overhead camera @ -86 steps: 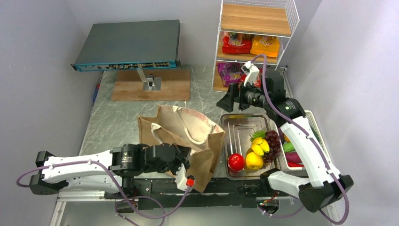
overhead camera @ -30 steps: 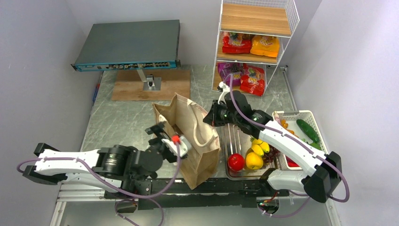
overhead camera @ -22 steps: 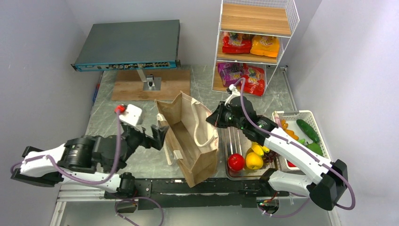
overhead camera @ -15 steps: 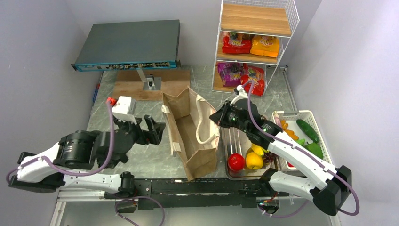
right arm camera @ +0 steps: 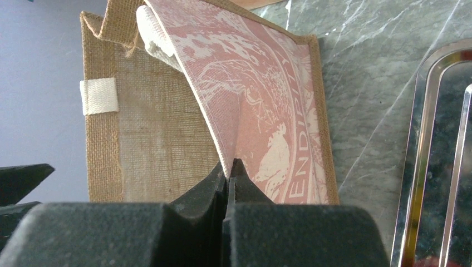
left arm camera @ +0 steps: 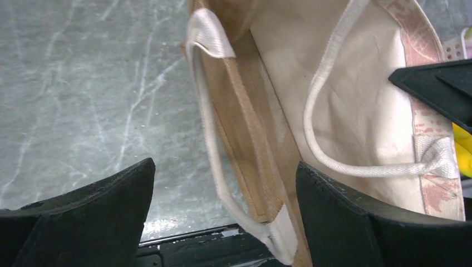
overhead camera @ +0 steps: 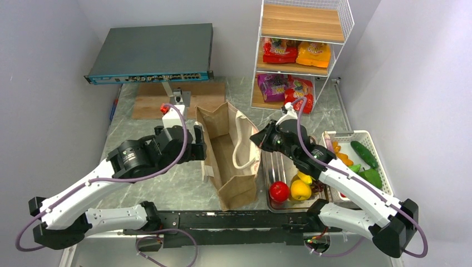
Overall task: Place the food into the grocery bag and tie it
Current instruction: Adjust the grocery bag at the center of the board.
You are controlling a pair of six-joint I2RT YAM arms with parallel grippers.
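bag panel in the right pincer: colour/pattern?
Faded pink-red print on cream; the bag panel shows best in right wrist view.

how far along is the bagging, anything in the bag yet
Done: the bag stands open, nothing visible inside. In hand: the right claw is shut on its right wall, the left claw open astride its left wall. Left: apple in the tray, cucumber in the basket, packets on the shelf, then tying.
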